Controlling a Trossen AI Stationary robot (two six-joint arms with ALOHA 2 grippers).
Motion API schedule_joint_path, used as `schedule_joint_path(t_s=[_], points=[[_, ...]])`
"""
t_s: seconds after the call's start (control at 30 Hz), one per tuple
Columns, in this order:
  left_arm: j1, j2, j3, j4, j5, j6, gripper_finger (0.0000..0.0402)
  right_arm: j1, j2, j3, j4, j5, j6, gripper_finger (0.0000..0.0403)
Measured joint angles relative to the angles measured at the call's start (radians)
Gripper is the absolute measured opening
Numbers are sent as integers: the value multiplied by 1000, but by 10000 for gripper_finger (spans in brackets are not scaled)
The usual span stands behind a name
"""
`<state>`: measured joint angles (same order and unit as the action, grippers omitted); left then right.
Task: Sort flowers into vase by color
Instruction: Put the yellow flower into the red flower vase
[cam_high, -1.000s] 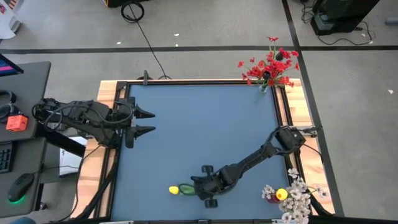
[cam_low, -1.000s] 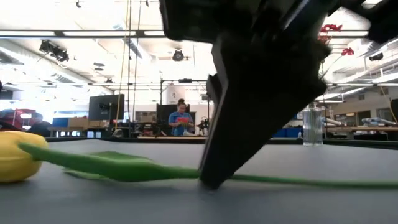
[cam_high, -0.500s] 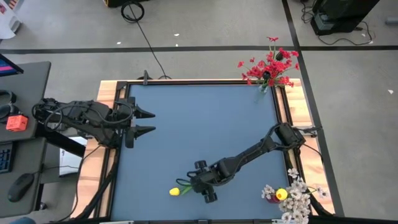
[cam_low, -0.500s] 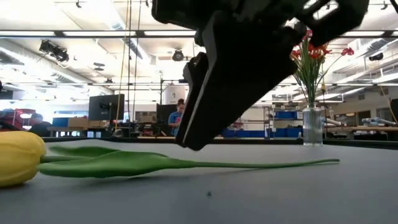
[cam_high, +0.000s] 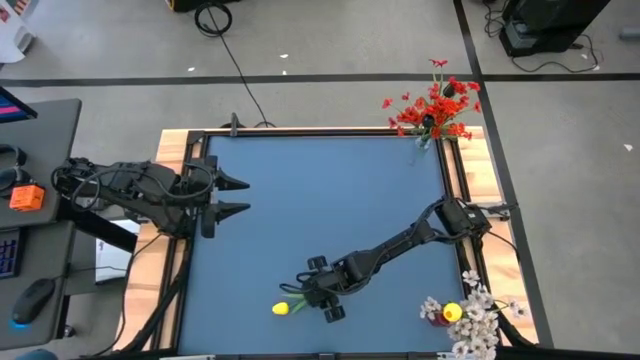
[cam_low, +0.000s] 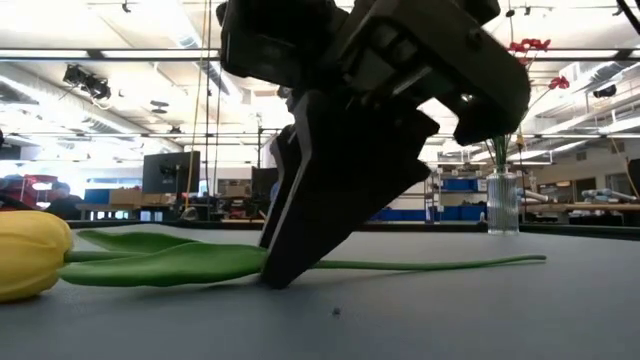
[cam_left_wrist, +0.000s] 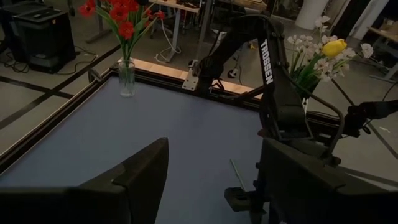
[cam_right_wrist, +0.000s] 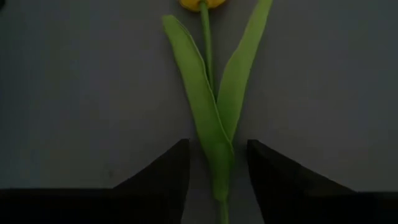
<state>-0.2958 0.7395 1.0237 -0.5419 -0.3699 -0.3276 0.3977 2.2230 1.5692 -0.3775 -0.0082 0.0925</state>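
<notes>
1. Taking stock, we count red flowers (cam_high: 432, 105) standing in a clear glass vase (cam_left_wrist: 127, 78) at the table's far corner, well apart from the right gripper (cam_right_wrist: 217, 163).
2. We list whitish sprays with one yellow head (cam_high: 455, 313), bunched, nearer that arm's base.
3. We judge one yellow tulip (cam_low: 30, 254) left: smooth waxy bloom, flat leaves, thin stem lying between the right gripper's spread fingers.
4. We note the left gripper (cam_high: 236, 196), spread, waiting opposite.
</notes>
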Motion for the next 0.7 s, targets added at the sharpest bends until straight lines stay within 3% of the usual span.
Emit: schedule_joint_path(t_s=[0.13,0.33,0.7], points=[[0,0,0,0,0,0,266,2,0,0,-5,12,-15,129],[0,0,0,-1,0,0,266,-5,0,1,-24,-2,16,18],[0,0,0,-1,0,0,266,-48,-68,-3,-2,19,152,7]])
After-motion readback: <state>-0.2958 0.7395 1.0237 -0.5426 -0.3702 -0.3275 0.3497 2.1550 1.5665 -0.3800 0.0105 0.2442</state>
